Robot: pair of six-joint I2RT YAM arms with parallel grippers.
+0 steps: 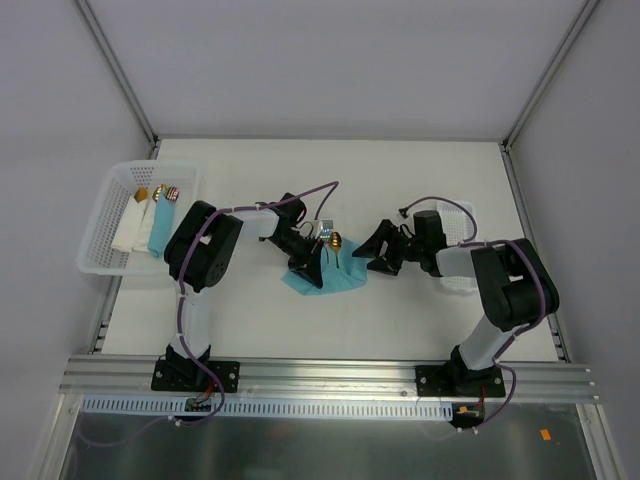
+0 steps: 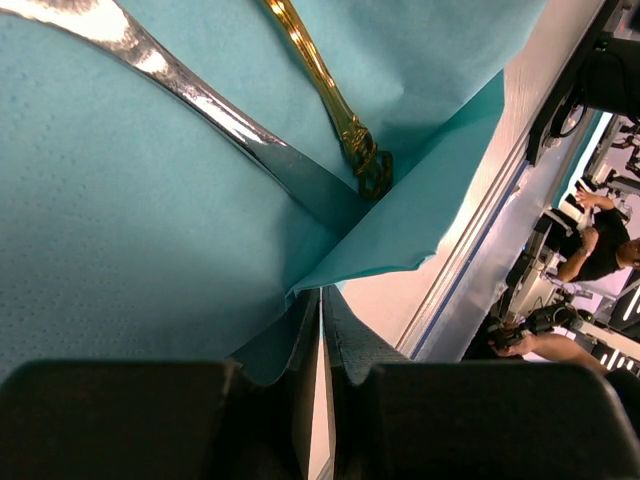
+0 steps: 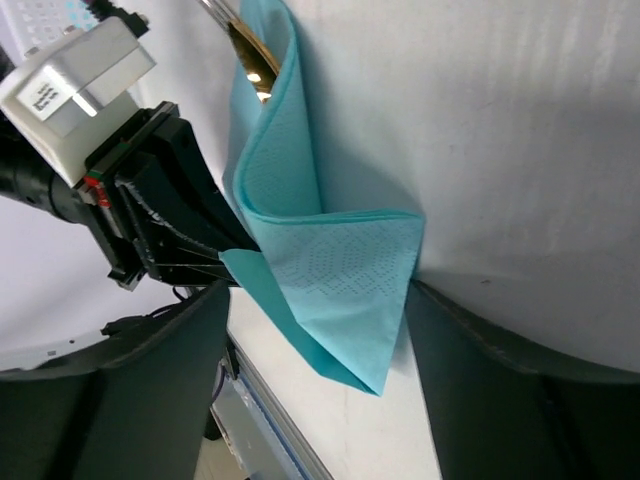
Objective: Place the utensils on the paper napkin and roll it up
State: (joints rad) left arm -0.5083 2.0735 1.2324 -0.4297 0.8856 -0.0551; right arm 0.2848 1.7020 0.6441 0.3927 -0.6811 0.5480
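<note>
The turquoise paper napkin [image 1: 338,280] lies mid-table, partly folded over the utensils [image 1: 335,240]. In the left wrist view a gold handle [image 2: 335,100] and a silver piece [image 2: 200,95] rest on the napkin [image 2: 130,200]. My left gripper [image 1: 310,262] [image 2: 322,295] is shut on the napkin's lifted near edge. My right gripper [image 1: 372,252] [image 3: 318,300] stands open just right of the sheet, with the folded corner of the napkin [image 3: 340,270] between its wide-apart fingers. A gold utensil tip [image 3: 255,62] peeks from the fold, and the left gripper [image 3: 190,240] pinches the paper.
A white basket [image 1: 95,235] at the left holds white and turquoise napkins and small items. Another white basket [image 1: 462,212] sits under my right arm. The table's near rail [image 1: 330,375] runs along the front.
</note>
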